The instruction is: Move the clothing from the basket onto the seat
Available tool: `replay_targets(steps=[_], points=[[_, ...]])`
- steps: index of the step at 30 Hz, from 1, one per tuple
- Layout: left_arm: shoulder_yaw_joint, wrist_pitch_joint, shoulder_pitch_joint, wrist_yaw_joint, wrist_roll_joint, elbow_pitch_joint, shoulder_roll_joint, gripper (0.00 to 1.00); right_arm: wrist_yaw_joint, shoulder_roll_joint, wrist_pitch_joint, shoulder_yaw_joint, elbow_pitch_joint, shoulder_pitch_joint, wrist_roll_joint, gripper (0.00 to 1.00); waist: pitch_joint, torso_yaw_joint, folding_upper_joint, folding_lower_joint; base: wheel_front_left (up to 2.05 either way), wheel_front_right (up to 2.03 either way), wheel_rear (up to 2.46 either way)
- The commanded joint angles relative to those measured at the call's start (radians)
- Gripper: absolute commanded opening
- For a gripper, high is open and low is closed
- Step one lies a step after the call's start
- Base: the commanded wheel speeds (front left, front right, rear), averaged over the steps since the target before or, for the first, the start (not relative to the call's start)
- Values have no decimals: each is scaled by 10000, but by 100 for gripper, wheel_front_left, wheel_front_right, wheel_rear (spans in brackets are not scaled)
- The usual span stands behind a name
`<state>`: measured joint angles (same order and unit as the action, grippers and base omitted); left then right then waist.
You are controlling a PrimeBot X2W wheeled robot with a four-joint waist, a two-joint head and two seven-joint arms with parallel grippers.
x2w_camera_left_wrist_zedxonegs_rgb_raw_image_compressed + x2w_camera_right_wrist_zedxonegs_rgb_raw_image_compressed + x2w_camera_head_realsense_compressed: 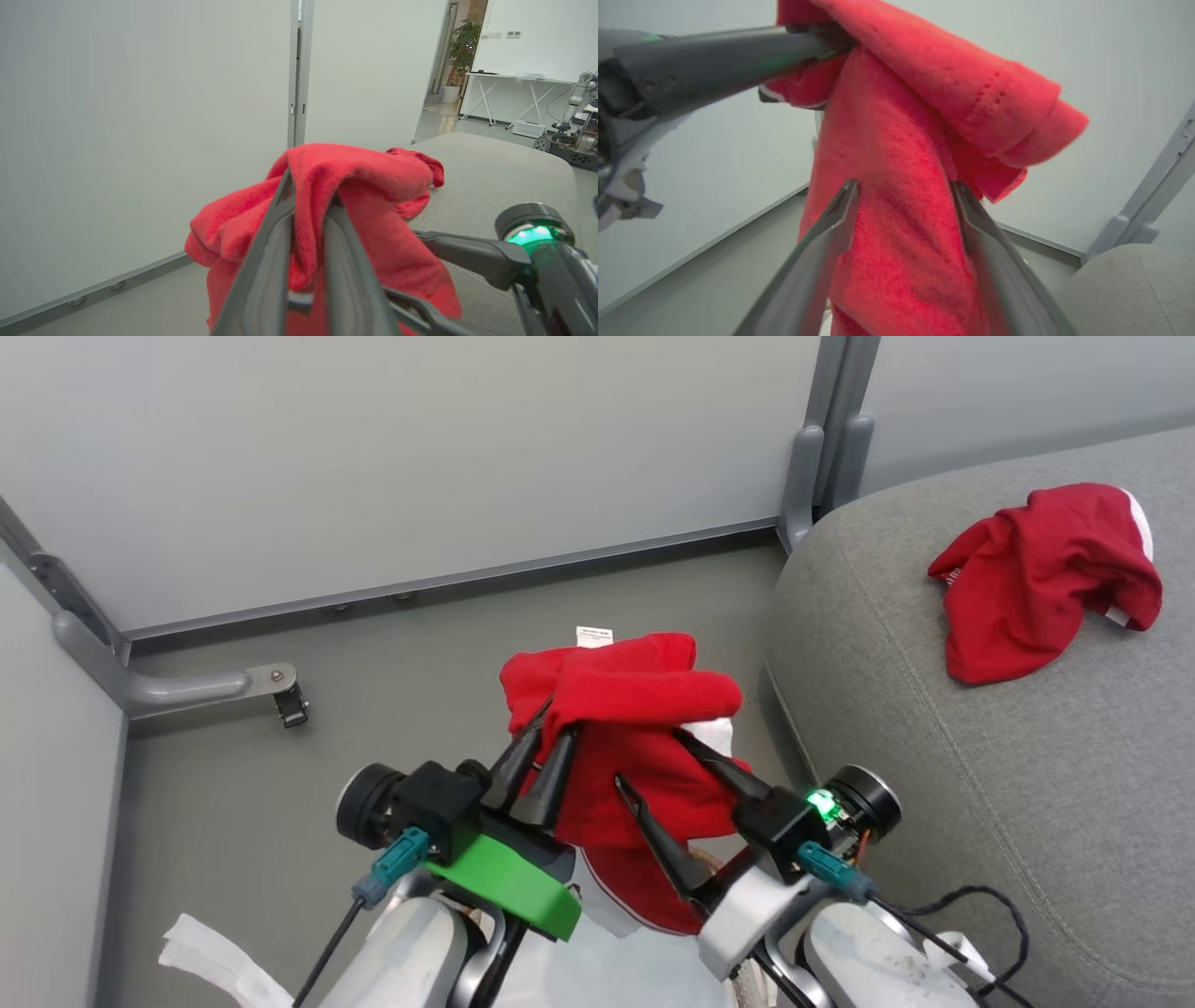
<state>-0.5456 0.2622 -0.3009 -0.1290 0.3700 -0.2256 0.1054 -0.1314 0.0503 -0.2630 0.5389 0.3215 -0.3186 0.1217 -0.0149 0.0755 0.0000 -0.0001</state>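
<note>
Head camera high, looking down; wrist cameras near, roughly level; all share red garment

Long, dark, tapering fingers rise from black blocks with round black caps. The left gripper has a bright green plate; the right gripper shows a green light. Teal plugs with black cables run beside pale grey forearms.

A garment hangs at centre above the floor, pinched in the left gripper. The seat lies at three o'clock; on it, at two o'clock, the other garment. The partition wall stands behind, at twelve.
</note>
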Motion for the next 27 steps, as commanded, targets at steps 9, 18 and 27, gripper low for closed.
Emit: replay_targets(steps=[9,18,27], points=[[-966,37,-248,-30,579,-24,-241,0,14,21,-25,890,1572,-1339,797,0,-35,-860,0,1,0,0,0],[-481,23,69,-30,306,-148,-117,100,14,23,-23,93,1010,-872,841,0,-89,-170,0,1,0,0,0],[100,21,418,-29,-145,-101,-46,100,14,21,-25,-676,310,-211,320,0,-366,2219,0,1,0,0,0]])
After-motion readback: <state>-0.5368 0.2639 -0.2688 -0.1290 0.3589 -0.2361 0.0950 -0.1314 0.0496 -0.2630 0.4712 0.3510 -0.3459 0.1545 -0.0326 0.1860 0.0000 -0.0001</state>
